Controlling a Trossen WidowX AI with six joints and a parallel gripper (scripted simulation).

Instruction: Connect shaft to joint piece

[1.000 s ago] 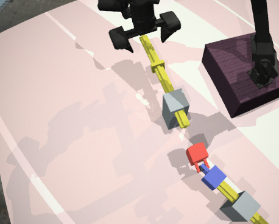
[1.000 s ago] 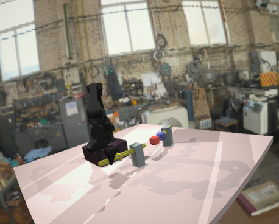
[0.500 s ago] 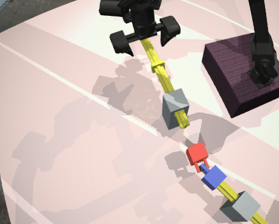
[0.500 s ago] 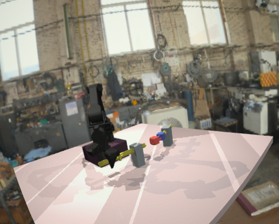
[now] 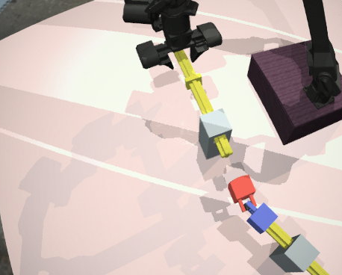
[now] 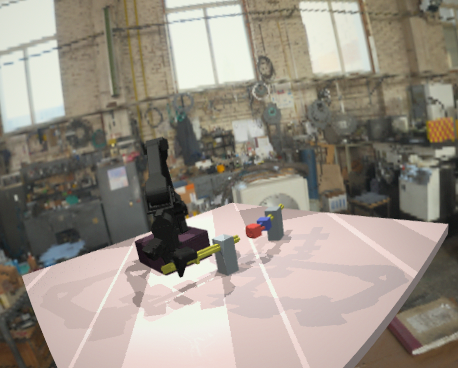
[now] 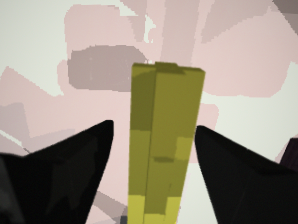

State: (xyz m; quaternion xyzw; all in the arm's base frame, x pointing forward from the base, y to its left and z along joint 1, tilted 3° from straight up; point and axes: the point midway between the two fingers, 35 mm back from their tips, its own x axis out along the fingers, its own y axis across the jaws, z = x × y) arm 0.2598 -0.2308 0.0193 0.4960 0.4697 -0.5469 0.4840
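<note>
The second shaft [image 5: 201,96] [image 6: 206,252] [image 7: 167,105] is yellow, has a collar, and runs through its grey block [image 5: 216,124] [image 6: 228,256]. Its front end sticks out toward the red joint piece [image 5: 242,187] [image 6: 253,230], with a gap between them. The red piece hangs by two prongs on the blue hinge part [image 5: 263,217] [image 6: 264,223] of the first shaft [image 5: 279,235]; its far side faces roughly toward the second shaft, and its opening is not visible. My gripper [image 5: 182,64] [image 7: 154,130] is partly open around the second shaft's rear end, with a gap on each side in the wrist view.
The first shaft's grey block [image 5: 302,254] [image 6: 275,226] stands beyond the blue part. A dark purple box [image 5: 275,75] [image 6: 199,239] carries the arm's base, beside the second shaft. Shadows of the arm lie across the pink and white table top [image 5: 63,224] [image 6: 184,325].
</note>
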